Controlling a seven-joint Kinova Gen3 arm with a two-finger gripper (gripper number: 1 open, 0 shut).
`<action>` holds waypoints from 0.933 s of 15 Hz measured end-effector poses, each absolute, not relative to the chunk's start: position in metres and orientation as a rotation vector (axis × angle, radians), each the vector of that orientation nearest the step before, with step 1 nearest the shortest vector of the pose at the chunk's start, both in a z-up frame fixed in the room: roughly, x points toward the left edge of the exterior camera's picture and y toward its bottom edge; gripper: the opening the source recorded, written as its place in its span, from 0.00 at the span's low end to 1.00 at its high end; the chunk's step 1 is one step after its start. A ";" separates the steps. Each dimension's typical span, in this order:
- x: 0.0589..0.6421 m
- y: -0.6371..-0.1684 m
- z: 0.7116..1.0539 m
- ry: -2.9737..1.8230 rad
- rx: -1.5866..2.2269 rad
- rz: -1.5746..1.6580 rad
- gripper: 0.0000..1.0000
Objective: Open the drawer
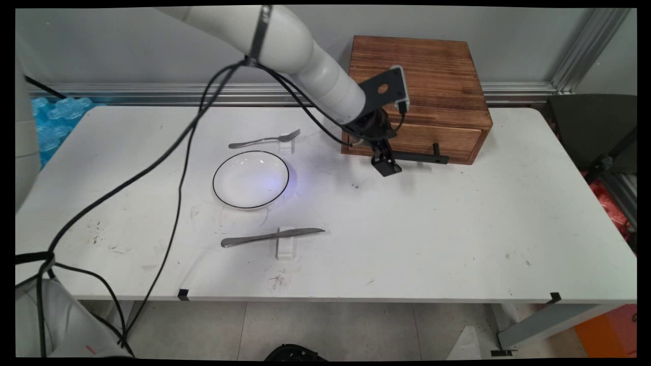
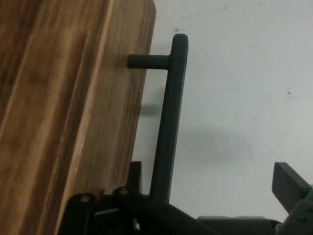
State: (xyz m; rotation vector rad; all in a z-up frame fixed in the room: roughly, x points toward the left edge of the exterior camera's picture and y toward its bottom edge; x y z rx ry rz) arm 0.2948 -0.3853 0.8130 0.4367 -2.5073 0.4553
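A robotics lab: a white counter (image 1: 432,244) against a bare grey wall (image 1: 127,46) with aluminium framing (image 1: 585,51), tape marks (image 1: 182,294) on the near edge, tiled floor (image 1: 330,330).

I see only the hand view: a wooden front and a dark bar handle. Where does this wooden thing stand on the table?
Observer: The wooden box stands at the table's far edge, right of centre, near the wall.
Operator: Does it have more than one drawer?
Observer: I see only one drawer front, low on the near face. The gripper is at the left end of its handle.
Operator: What else lies on the table?
Observer: A plate left of the box, with a fork beyond it and a knife nearer the camera.
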 end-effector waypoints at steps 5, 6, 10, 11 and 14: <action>0.282 -0.398 0.788 -2.525 0.403 0.456 1.00; 0.281 -0.400 0.784 -2.528 0.398 0.456 1.00; 0.273 -0.407 0.769 -2.536 0.377 0.451 1.00; 0.272 -0.407 0.767 -2.537 0.374 0.449 1.00; 0.268 -0.409 0.760 -2.540 0.361 0.438 1.00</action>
